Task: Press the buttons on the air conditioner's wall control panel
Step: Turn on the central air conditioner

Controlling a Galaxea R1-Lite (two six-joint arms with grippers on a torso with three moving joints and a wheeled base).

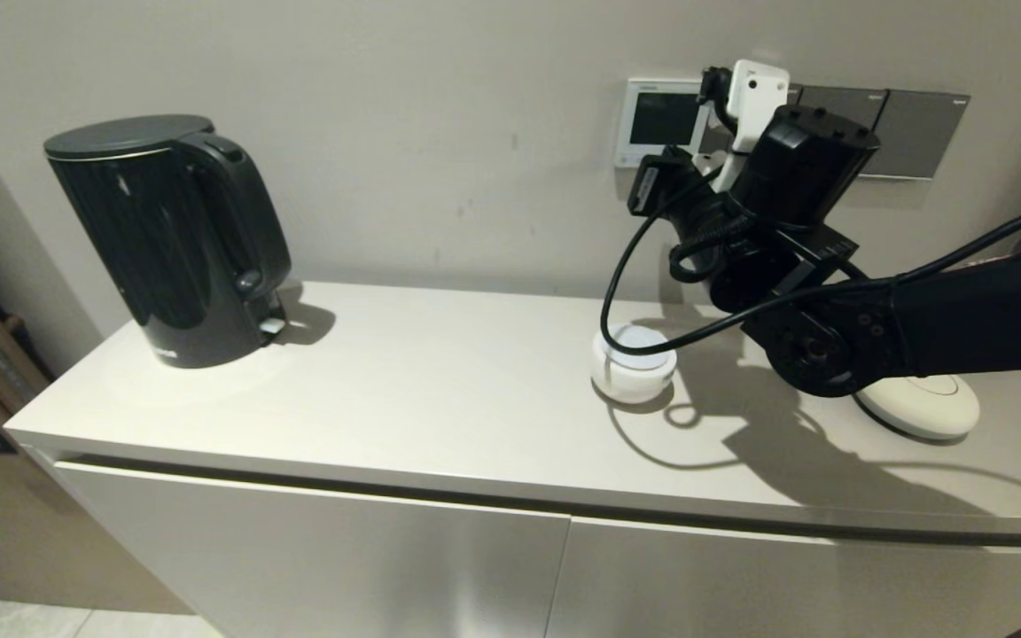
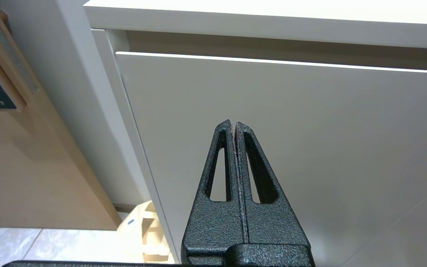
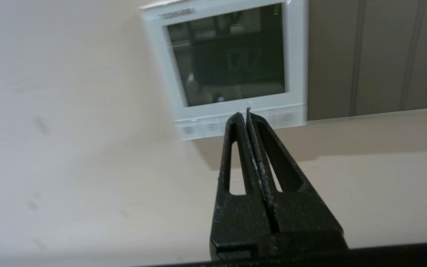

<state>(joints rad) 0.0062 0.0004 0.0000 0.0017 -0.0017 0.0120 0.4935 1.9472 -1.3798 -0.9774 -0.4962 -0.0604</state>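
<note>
The air conditioner's wall control panel (image 1: 657,120) is a small white-framed square on the wall with a dark screen (image 3: 232,55). The buttons (image 3: 210,127) form a pale row along its lower edge. My right arm (image 1: 794,177) reaches up to the panel. My right gripper (image 3: 246,114) is shut and empty, its tips in front of the middle of the button row. I cannot tell whether they touch. My left gripper (image 2: 233,124) is shut and empty, parked low in front of the cabinet door (image 2: 291,129), out of the head view.
Dark grey switch plates (image 1: 909,133) sit right of the panel. On the cabinet top (image 1: 440,381) stand a black kettle (image 1: 169,239) at the left, a white round device (image 1: 635,359) under my right arm, and a cream disc (image 1: 918,403) at the right.
</note>
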